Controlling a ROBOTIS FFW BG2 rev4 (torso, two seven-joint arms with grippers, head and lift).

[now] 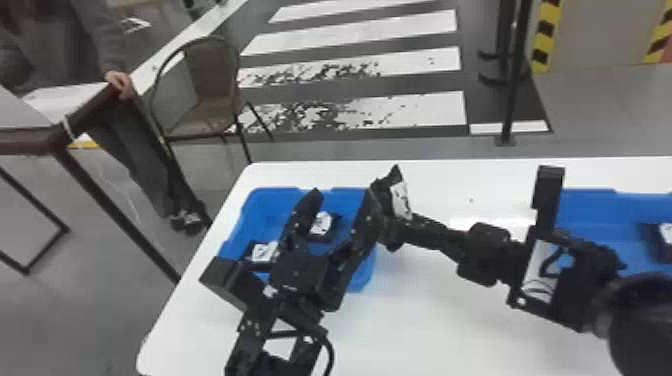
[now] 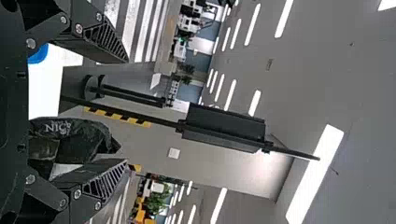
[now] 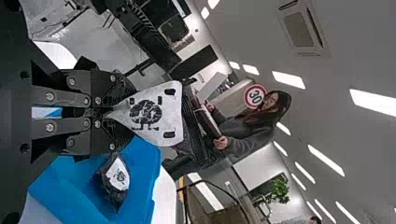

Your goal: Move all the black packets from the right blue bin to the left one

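And it's the right gripper [image 1: 391, 230] with a packet! Its two flat black fingers are clamped on one end of a black packet with a white printed label [image 1: 401, 200], held up by the right side of the left blue bin [image 1: 345, 197]. Just beside it, over that bin, the left gripper [image 1: 344, 192] has its fingers spread wide. Beneath, inside the left bin, lie two more labelled black packets, one farther back [image 1: 322, 226], one nearer the left side [image 1: 262, 252]. Across the white table [image 1: 450, 330], the right blue bin [image 1: 590, 210] has a black packet [image 1: 664, 240] in it, right at the head view's edge. Beyond the table stand a brown chair [image 1: 215, 85] and a black post [image 1: 511, 90].
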